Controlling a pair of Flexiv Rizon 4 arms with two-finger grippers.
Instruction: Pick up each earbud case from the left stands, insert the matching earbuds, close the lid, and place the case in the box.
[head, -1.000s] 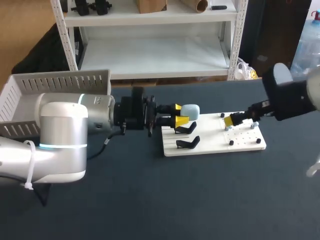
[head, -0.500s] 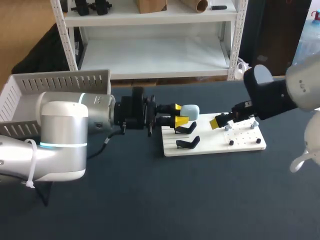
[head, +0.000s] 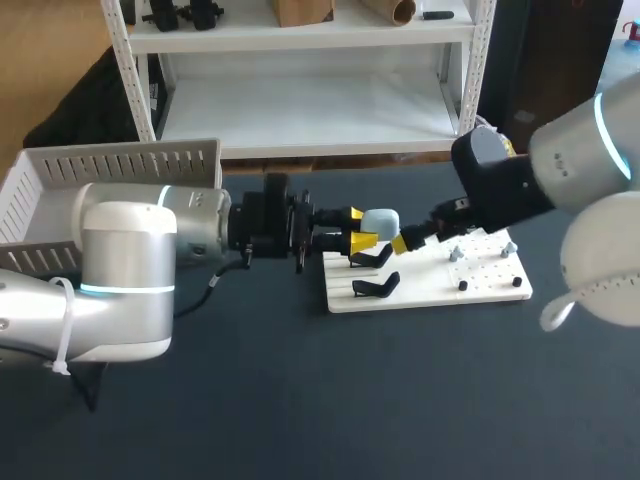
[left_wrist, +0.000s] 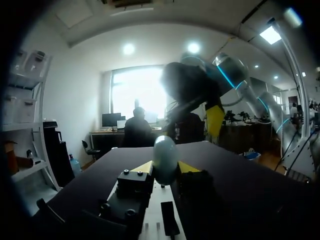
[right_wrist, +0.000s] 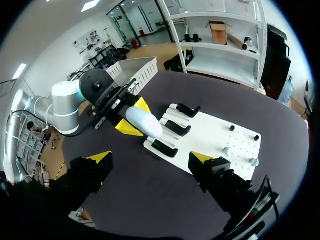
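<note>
1 case (head: 382, 221) held in L tool (head: 358, 227), long axis toward R tool (right_wrist: 151, 159), wide-open.

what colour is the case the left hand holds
A pale blue rounded earbud case, clearest in right wrist view.

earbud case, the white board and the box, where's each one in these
earbud case (head: 381, 221), head view, middle of its pale blue shell
white board (head: 430, 281), head view, bare patch of its top
box (head: 120, 165), head view, its slatted far wall
</note>
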